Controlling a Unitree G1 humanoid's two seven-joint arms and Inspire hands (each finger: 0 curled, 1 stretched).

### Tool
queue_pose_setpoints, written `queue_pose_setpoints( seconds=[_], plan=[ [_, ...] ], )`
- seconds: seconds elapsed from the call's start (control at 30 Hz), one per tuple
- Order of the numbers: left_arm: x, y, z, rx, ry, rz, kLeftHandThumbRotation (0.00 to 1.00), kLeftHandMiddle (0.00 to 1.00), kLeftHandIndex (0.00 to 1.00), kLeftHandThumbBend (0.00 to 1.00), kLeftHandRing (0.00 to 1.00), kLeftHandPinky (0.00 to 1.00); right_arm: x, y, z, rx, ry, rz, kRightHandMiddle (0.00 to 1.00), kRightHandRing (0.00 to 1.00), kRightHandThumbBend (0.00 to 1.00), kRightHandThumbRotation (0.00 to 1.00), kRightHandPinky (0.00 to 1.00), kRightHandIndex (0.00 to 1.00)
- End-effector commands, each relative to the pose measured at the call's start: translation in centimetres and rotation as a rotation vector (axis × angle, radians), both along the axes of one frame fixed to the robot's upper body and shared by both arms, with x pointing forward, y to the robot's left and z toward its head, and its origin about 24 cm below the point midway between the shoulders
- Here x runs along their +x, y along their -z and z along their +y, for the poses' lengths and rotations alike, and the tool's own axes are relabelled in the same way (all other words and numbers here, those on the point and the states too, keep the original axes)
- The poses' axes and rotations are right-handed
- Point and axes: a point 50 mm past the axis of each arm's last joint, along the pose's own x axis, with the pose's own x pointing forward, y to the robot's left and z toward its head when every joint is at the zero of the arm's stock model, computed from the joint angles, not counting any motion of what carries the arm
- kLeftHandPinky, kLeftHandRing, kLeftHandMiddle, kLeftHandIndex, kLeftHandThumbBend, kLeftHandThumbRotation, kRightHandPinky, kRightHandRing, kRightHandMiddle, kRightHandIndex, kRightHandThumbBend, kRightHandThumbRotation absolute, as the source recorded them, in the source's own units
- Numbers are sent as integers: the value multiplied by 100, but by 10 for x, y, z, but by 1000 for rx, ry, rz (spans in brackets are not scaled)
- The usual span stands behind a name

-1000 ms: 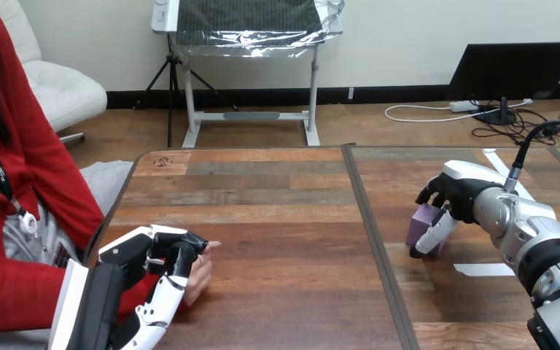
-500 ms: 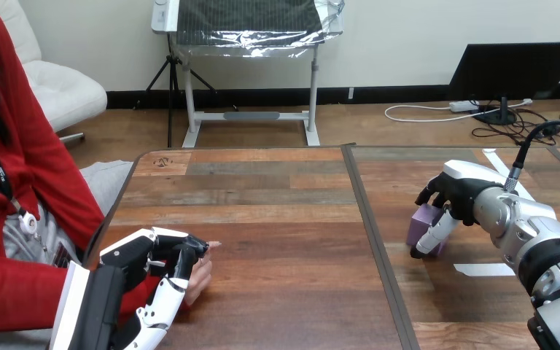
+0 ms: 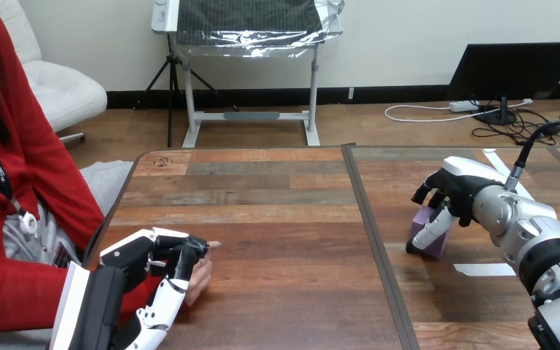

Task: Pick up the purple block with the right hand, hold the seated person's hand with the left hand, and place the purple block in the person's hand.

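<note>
The purple block (image 3: 432,246) is at the right of the table, tilted and partly hidden by my right hand (image 3: 448,198), whose fingers and thumb curl round it from above. At the near left edge my left hand (image 3: 149,259) lies over the person's hand (image 3: 200,273), its fingers curled above it. The person's fingertips poke out past my fingers toward the table's middle.
A dark seam (image 3: 373,233) runs front to back between the two wooden table tops. A strip of white tape (image 3: 483,269) lies just right of the block, another strip (image 3: 497,162) farther back. The person sits at the left edge.
My right hand has shifted slightly left with the purple block, which now sits tilted in its grasp. My left hand and the person's hand have stayed in place.
</note>
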Motion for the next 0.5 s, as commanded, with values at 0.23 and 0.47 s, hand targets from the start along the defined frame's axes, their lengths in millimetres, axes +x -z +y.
queue_pose_setpoints(
  seconds=[0.23, 0.47],
  plan=[
    [9, -9, -4, -11, 21, -78, 70, 62, 52, 26, 60, 48, 11, -23, -1, -4, -20, -115, 70, 65, 86, 8, 55, 73],
    [9, -9, -4, -13, 22, -77, 69, 62, 52, 25, 60, 47, 11, -23, -1, 3, -11, -112, 68, 63, 84, 4, 54, 69]
  ],
)
